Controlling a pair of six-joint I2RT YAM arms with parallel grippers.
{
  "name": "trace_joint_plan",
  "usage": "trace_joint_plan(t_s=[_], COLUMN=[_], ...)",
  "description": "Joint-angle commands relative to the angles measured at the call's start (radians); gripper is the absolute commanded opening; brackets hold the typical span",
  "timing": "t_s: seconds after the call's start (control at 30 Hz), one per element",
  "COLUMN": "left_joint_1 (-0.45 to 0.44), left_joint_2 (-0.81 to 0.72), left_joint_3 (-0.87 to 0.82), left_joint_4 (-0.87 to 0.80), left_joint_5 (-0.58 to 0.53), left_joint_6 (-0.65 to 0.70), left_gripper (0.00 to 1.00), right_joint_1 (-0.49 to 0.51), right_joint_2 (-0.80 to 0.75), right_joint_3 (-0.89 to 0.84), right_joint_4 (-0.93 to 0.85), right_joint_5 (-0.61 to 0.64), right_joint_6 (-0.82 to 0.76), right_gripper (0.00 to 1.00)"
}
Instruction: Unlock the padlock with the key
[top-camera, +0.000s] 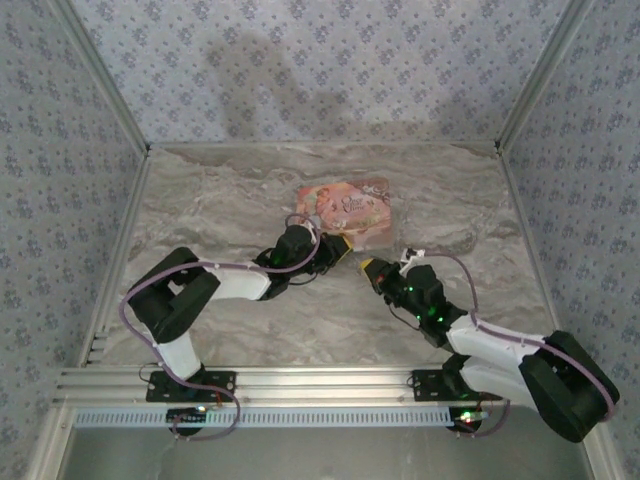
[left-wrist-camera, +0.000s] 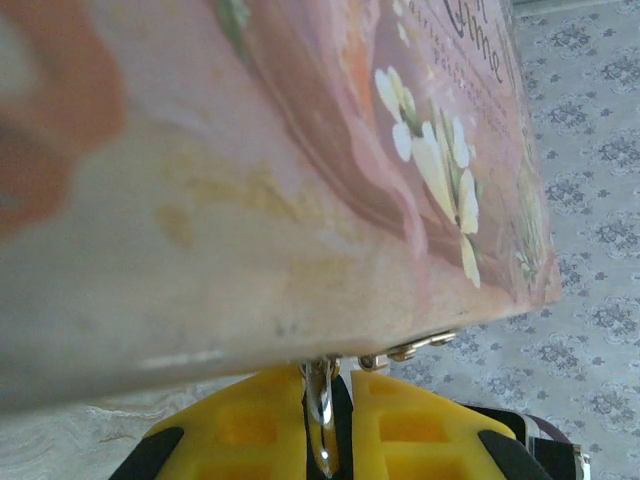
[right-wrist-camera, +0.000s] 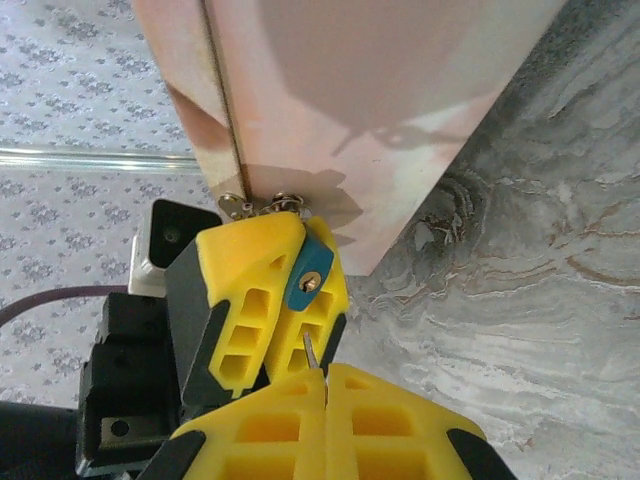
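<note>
My right tool (right-wrist-camera: 325, 385), clamped shut on the key (right-wrist-camera: 311, 352), sits just short of the padlock (right-wrist-camera: 306, 280), which my left tool (left-wrist-camera: 327, 425) pinches at the box (right-wrist-camera: 350, 100) edge, key shaft aimed nearly at its keyhole.

You had the left gripper (top-camera: 341, 250) at the near edge of the pink box (top-camera: 345, 205) on the marble table (top-camera: 220, 200). Your right gripper (top-camera: 367, 267) sat just beside it, tip toward tip, slightly nearer the front.

Soft, even light fills my workspace; faint shadows smudge the far wall (top-camera: 300, 80). Close to my left wrist camera, the pink box (left-wrist-camera: 250, 200) blurs.
</note>
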Motion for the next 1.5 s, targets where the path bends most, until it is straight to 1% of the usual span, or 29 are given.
trace_joint_plan(t_s=[0.0, 0.17, 0.93, 1.23, 1.47], left_joint_1=[-0.008, -0.009, -0.013, -0.016, -0.016], left_joint_2=[0.005, 0.01, 0.028, 0.034, 0.037], left_joint_3=[0.01, 0.01, 0.003, 0.007, 0.006], left_joint_4=[0.101, 0.107, 0.146, 0.15, 0.152], left_joint_5=[0.025, 0.027, 0.031, 0.032, 0.032], left_joint_6=[-0.021, -0.025, -0.043, -0.046, -0.047], left_gripper=[0.08, 0.08, 0.08, 0.08, 0.08], right_joint_1=[-0.002, -0.004, -0.025, -0.03, -0.029], right_joint_2=[0.046, 0.089, 0.122, 0.178, 0.187], right_joint_3=[0.005, 0.016, 0.056, 0.071, 0.074], right_joint_4=[0.057, 0.097, 0.115, 0.167, 0.176], right_joint_5=[0.03, 0.028, 0.012, -0.011, -0.01], right_joint_6=[0.027, 0.028, 0.007, 0.01, 0.004], right_gripper=[0.0, 0.0, 0.0, 0.0, 0.0])
